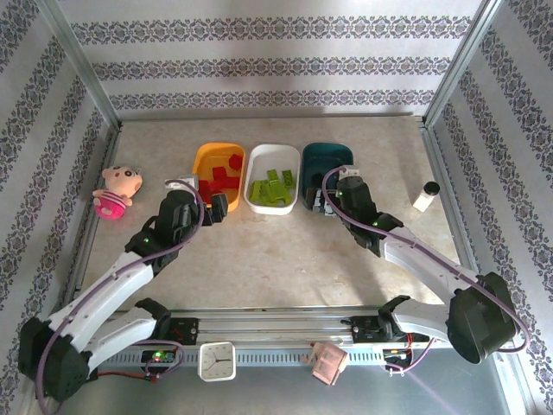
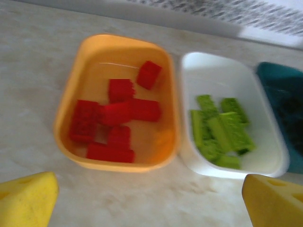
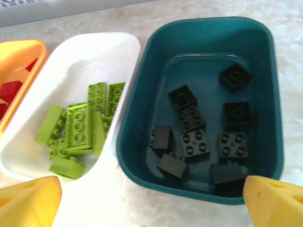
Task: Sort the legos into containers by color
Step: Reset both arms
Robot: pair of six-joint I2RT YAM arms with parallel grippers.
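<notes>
Patterned wallpaper walls point(image 1: 276, 60) close in a pale, marbled desk point(image 1: 285, 251). The left claw point(image 2: 149, 203) hangs just short of the trays, its blunt yellow fingers point(image 2: 26, 198) spread wide with nothing between them; the bottom edge of its wrist view cuts both off. Beyond it sits the orange-yellow tray point(image 2: 71, 90), a shallow, glossy, round-cornered dish holding the red bricks point(image 2: 118, 113) in a loose heap. That view is soft, so the studs barely show, and the dark teal tray point(image 2: 284, 80) is cropped at the right edge, its contents a dark blur.

The right claw point(image 3: 151, 201) is likewise wide apart and empty, near the front rims of the white tray point(image 3: 128, 47) and the teal one. Its wrist view is sharper. It shows round studs on the lime green bricks point(image 3: 80, 125) piled in the white tray, and on the black bricks point(image 3: 194, 142) scattered in the teal tray.

From overhead, the right arm hides the teal tray's near end, and the bricks there are too dark to tell apart. A pink plush doll point(image 1: 117, 190) lies at the far left, a small white bottle point(image 1: 425, 196) stands at the right, and a clock point(image 1: 217, 360) sits by the arm bases.
</notes>
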